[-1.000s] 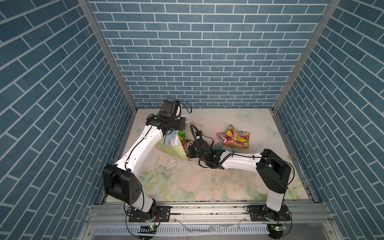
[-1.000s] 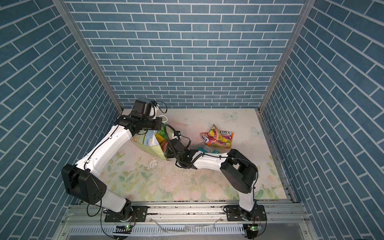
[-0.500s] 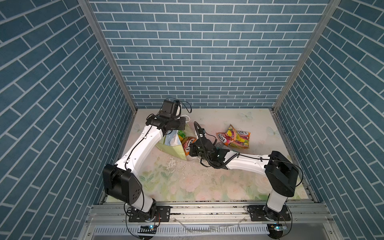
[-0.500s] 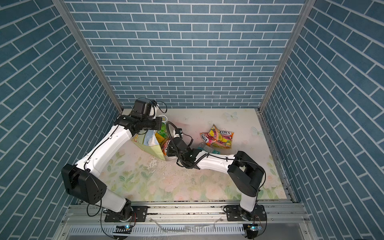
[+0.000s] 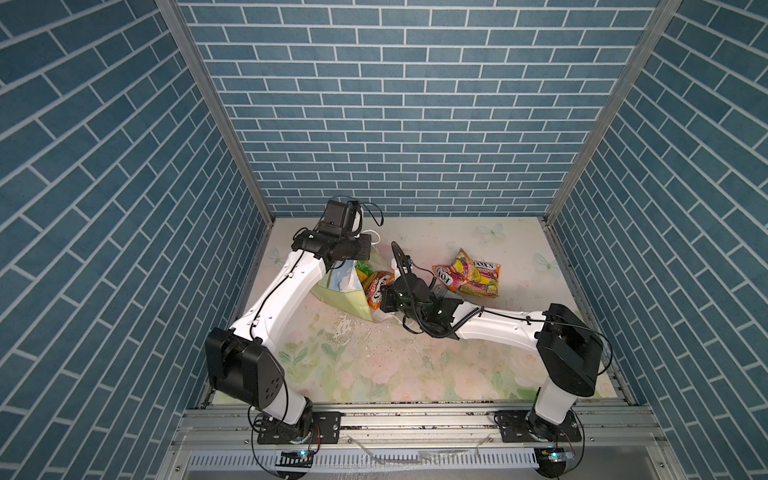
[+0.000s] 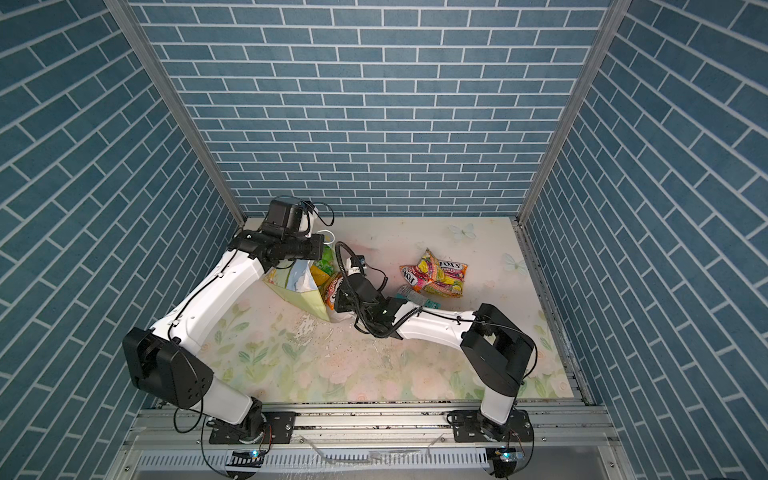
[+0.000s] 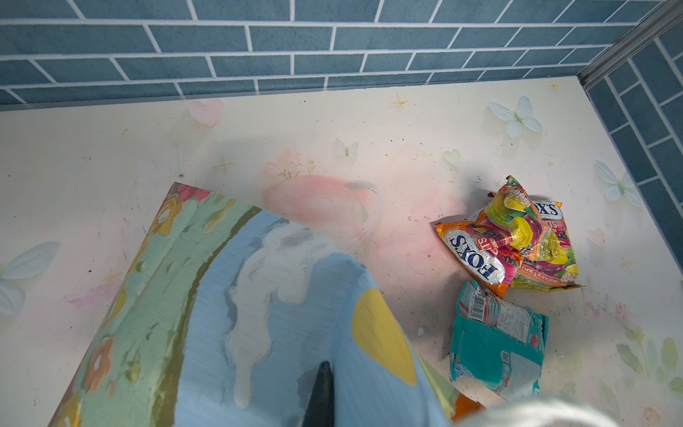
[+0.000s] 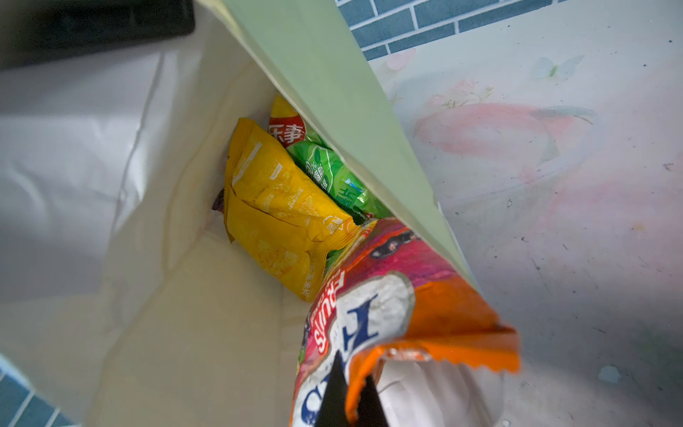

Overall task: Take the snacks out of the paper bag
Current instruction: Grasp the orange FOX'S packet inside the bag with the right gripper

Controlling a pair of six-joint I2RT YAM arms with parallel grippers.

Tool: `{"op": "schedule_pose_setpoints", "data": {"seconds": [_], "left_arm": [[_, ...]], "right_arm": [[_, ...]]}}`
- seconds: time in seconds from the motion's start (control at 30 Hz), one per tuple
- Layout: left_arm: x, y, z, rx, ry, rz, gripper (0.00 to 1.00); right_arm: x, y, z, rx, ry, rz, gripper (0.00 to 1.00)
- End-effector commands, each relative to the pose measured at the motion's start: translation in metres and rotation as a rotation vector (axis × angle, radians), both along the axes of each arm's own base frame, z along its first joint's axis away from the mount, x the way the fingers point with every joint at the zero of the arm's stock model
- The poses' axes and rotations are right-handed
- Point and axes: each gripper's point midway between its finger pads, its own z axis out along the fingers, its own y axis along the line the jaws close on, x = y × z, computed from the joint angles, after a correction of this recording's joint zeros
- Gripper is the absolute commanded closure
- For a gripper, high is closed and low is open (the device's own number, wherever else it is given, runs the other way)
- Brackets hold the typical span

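The paper bag (image 5: 338, 286) lies tilted at the back left, its sky-and-meadow side (image 7: 236, 295) facing the left wrist camera. My left gripper (image 7: 325, 371) is shut on the bag's upper wall, with only one dark finger showing. My right gripper (image 8: 353, 369) is shut on the edge of an orange FOX'S snack packet (image 8: 425, 307) at the bag's mouth (image 5: 376, 289). A yellow packet (image 8: 273, 207) and a green packet (image 8: 332, 173) with a red-and-yellow logo (image 8: 288, 127) lie inside on the white lining. Two fruit-print FOX'S packets (image 5: 471, 274) and a teal packet (image 7: 495, 347) lie on the table to the right.
The floral table mat (image 5: 374, 365) stretches toward the front rail. Blue brick walls (image 5: 395, 124) close in the back and both sides. The bag sits close to the back left corner, and the right forearm (image 5: 494, 328) lies low across the middle.
My right gripper has risen a little at the bag's mouth, lifting the orange packet. The left arm and the bag have stayed put.
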Motion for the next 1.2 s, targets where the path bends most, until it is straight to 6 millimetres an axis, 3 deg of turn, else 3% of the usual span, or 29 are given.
{"op": "schedule_pose_setpoints", "data": {"seconds": [0.0,0.5,0.73,1.17], "left_arm": [[0.000,-0.002,0.010,-0.014,-0.029,-0.002,1.00],[0.000,-0.003,0.011,-0.017,-0.028,-0.004,1.00],[0.000,-0.003,0.011,-0.018,-0.027,-0.006,1.00],[0.000,-0.003,0.009,-0.014,-0.022,-0.008,1.00]], "right_arm": [[0.009,-0.006,0.046,0.069,-0.097,-0.029,1.00],[0.002,0.001,0.075,0.124,-0.170,0.039,1.00],[0.001,0.002,0.076,0.120,-0.167,0.050,1.00],[-0.001,-0.008,0.093,0.105,-0.182,0.037,1.00]]}}
